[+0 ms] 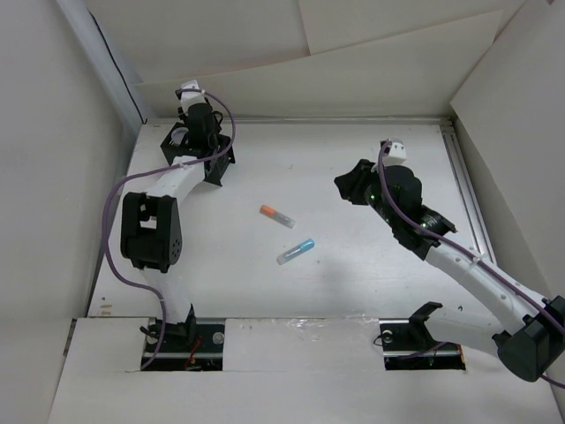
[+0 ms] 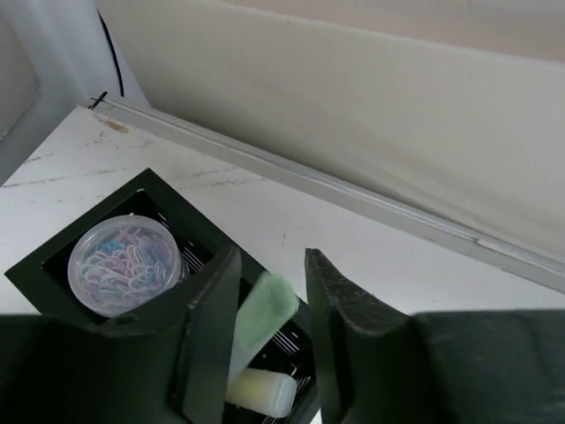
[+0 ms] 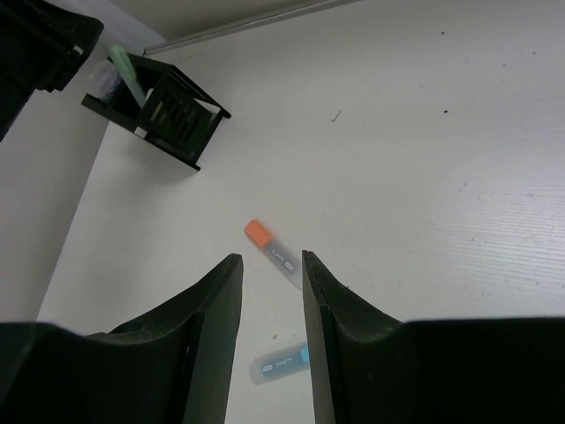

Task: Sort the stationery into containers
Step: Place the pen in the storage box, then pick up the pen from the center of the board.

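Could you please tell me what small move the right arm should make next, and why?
Probably ease the right gripper forward and down toward the orange highlighter. Its jaws stand open and empty above the table, and that pen lies loose, framed just beyond its fingertips in the wrist view. The blue highlighter lies a little apart.

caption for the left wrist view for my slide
Left gripper above the organiser, green highlighter between its fingers, yellow highlighter and clip tub inside.
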`<state>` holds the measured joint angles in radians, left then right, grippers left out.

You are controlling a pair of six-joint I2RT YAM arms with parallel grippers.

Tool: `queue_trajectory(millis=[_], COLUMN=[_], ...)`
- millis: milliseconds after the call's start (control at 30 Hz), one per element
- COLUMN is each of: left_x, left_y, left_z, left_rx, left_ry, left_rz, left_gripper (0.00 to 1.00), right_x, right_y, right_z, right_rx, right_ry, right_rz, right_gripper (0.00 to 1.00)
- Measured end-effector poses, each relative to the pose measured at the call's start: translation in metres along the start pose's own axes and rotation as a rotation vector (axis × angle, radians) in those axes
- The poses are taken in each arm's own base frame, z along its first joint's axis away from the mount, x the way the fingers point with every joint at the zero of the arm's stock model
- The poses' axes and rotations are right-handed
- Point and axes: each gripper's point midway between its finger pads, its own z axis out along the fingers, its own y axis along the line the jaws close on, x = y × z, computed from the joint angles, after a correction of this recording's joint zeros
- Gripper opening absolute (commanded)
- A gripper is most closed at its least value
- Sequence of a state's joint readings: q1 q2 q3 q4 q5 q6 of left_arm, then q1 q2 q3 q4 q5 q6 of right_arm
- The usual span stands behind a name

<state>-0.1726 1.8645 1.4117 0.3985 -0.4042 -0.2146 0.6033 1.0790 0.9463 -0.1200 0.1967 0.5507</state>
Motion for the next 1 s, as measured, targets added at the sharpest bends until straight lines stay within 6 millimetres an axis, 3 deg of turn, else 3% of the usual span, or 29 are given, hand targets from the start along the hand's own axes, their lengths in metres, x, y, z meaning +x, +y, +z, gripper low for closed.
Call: queue_trajectory(millis=[67, 233, 300, 333, 367, 400, 500, 567, 633, 767, 833, 1000], left_x=[-0.008, -0.036, -0.045, -0.049, -0.052, -0.054, -0.053, -0.039, -0.016, 0.05, 0.085, 0.16], left_y=[0.0, -0.005, -0.01, -0.013, -0.017, -0.021, -0.035, -0.039, -0.059, -0.104, -0.101, -0.063], left_z=[-0.004, -0.018, -0.026, -0.03, -0.035, -0.041, -0.068, -0.096, -0.131, -0.196, -0.208, -0.221], left_rx=[0.004, 0.022, 0.029, 0.036, 0.047, 0.058, 0.117, 0.141, 0.19, 0.336, 0.345, 0.273], left_ry=[-0.014, -0.061, -0.076, -0.079, -0.078, -0.074, -0.05, -0.022, 0.024, 0.195, 0.286, 0.479], left_rz=[-0.007, -0.033, -0.04, -0.045, -0.057, -0.074, -0.145, -0.18, -0.196, -0.194, -0.188, -0.181], left_gripper=[0.4, 0.44, 0.36, 0.27, 0.25, 0.23, 0.23, 0.24, 0.26, 0.28, 0.28, 0.31], right_x=[0.001, 0.006, 0.005, 0.005, 0.005, 0.004, 0.004, 0.005, 0.005, 0.006, 0.007, 0.007], right_y=[-0.001, -0.003, -0.003, -0.003, -0.003, -0.003, -0.001, 0.0, 0.0, 0.002, 0.003, 0.004], right_z=[0.0, 0.001, 0.001, 0.0, 0.0, 0.0, -0.001, -0.001, -0.001, -0.001, -0.001, -0.002], right_rx=[0.001, 0.008, 0.007, 0.006, 0.005, 0.005, -0.004, -0.007, -0.012, -0.023, -0.027, -0.032], right_ry=[0.002, 0.011, 0.011, 0.009, 0.008, 0.007, 0.009, 0.012, 0.015, 0.021, 0.024, 0.025], right_rz=[0.0, -0.001, 0.001, 0.001, 0.001, 0.001, 0.002, 0.001, 0.002, 0.002, 0.002, 0.002], right_gripper=[0.39, 0.44, 0.44, 0.44, 0.39, 0.24, 0.04, 0.02, 0.02, 0.15, 0.2, 0.36])
